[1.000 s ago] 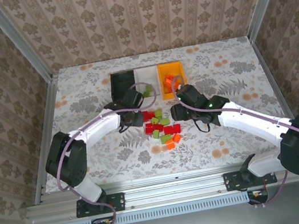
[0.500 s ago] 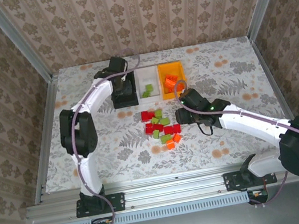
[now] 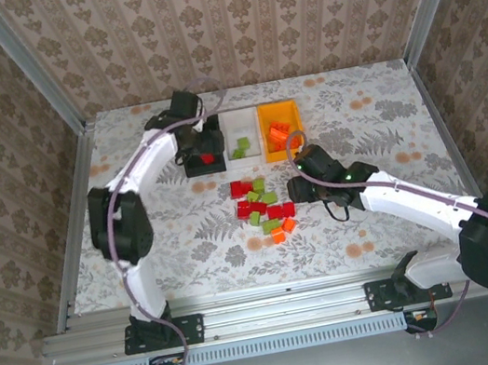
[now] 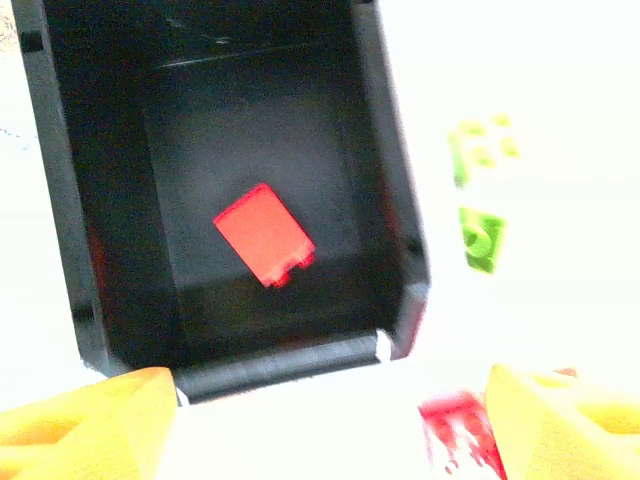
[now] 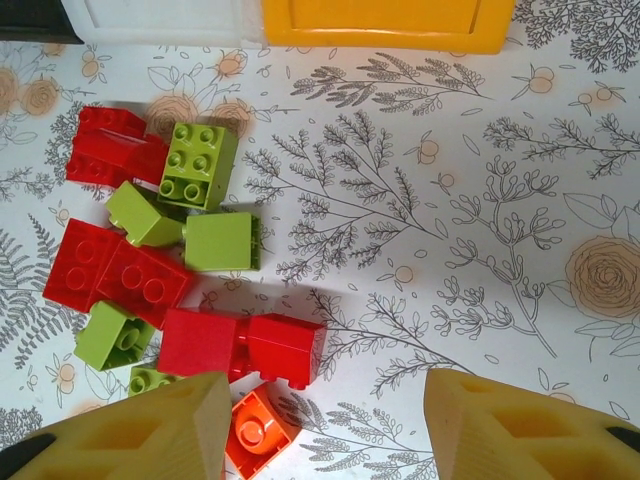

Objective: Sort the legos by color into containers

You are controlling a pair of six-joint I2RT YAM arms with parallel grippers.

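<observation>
Tabletop (image 3: 390, 204) from above: three bins stand in a row at the far side, black (image 3: 185, 128), white (image 3: 236, 125) and orange (image 3: 276, 106). The left gripper (image 3: 204, 152) hangs over the black bin. The right gripper (image 3: 295, 190) hovers beside a loose pile (image 3: 263, 207) of red, green and orange bricks.

Left wrist view: a red brick (image 4: 264, 234) lies inside the black bin. The yellow fingers (image 4: 90, 420) stand wide apart with nothing between them. The white bin is washed out by glare, so only green bricks (image 4: 480, 190) show there. A red smear (image 4: 458, 430) near one finger is too blurred to name.

Right wrist view: the fingers (image 5: 130, 430) are apart over the edge of the pile. An orange brick (image 5: 258, 432) sits just beside one finger, touching two red bricks (image 5: 240, 345). If that is the next pick, the risk is that closing jaws catch a red neighbour too, or shove the cluster aside. A green brick (image 5: 150, 380) is half hidden behind that finger, and the bins are cut off at the top edge.
</observation>
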